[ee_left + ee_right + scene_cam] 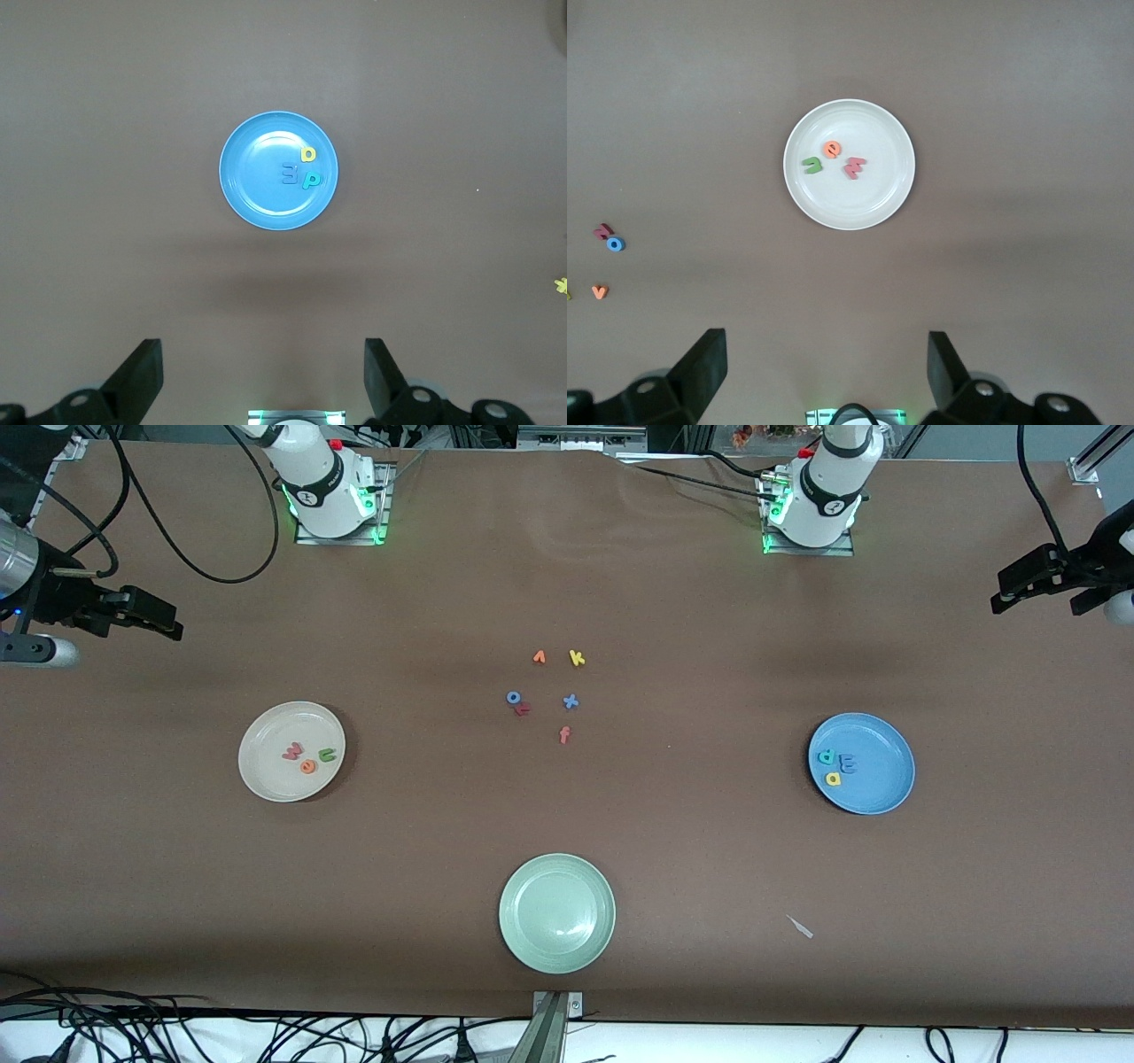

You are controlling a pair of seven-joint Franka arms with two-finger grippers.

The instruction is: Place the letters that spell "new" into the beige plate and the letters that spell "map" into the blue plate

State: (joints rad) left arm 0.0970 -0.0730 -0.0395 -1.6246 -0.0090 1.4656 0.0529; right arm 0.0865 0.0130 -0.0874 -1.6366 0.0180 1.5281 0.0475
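brown tabletop (pixel 567 584) carries three plates. the beige plate (pixel 266 775), toward the right arm's end from the pale green plate (pixel 556 948), holds the green n (pixel 327 755), orange e (pixel 308 766) and salmon w (pixel 292 752). the blue plate (pixel 877 779), toward the left arm's end, holds the teal p (pixel 827 757), periwinkle m (pixel 848 763) and yellow a (pixel 833 779). the right gripper (pixel 168 627) and left gripper (pixel 1005 598) hang at the table's ends, fingers spread and released.

Loose foam letters k (pixel 577 658), f (pixel 564 734), o (pixel 513 698) — on the table (pixel 709 850)
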